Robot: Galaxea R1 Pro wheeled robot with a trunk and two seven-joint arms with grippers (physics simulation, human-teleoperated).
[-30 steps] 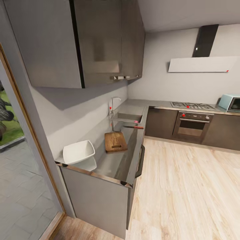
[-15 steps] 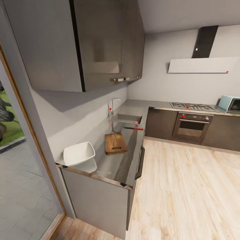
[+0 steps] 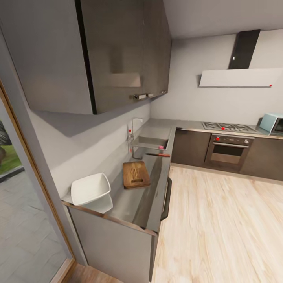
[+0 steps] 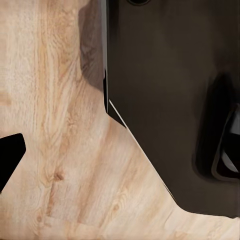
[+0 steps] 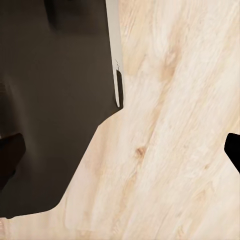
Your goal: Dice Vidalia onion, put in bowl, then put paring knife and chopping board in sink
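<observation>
- Sink [image 3: 151, 142] sits centre frame in my head cam, sunk into the countertop [image 3: 137, 196] at its far end, chrome tap [image 3: 133, 127] w/ red-tipped lever on its left against the wall. Can see partly into the basin from here; a small pinkish-red item, maybe the onion, shows at its right front edge.
- Paring knife [image 3: 159, 155], red handle, lies on the counter just in front of the sink, near the front edge.
- Chopping board [image 3: 135, 174] lies flat on the counter, centre frame, just below the knife and apart from it; slot handle hole at its near short edge.
- Bowl [image 3: 90, 188], white and squarish, lower left of centre, at the near end of the counter by the wall, well apart from the board; its reflection shows on the glossy top.
- Dark glossy upper cabinets [image 3: 102, 55] fill upper left; oven [image 3: 227, 151] and hob [image 3: 226, 126] at right, range hood [image 3: 236, 76] above them, a light-blue microwave [image 3: 273, 124] at the right edge.
- Light wood floor [image 3: 220, 228] across lower right.
- Left wrist cam: floor plus dark robot body; one dark fingertip [image 4: 10, 155] at the frame's left edge. Can't tell how far the fingers are apart; nothing seen in them.
- Right wrist cam: same, dark tips [image 5: 234, 150] at both side edges, wood floor between. Spread can't be judged; nothing seen held.
</observation>
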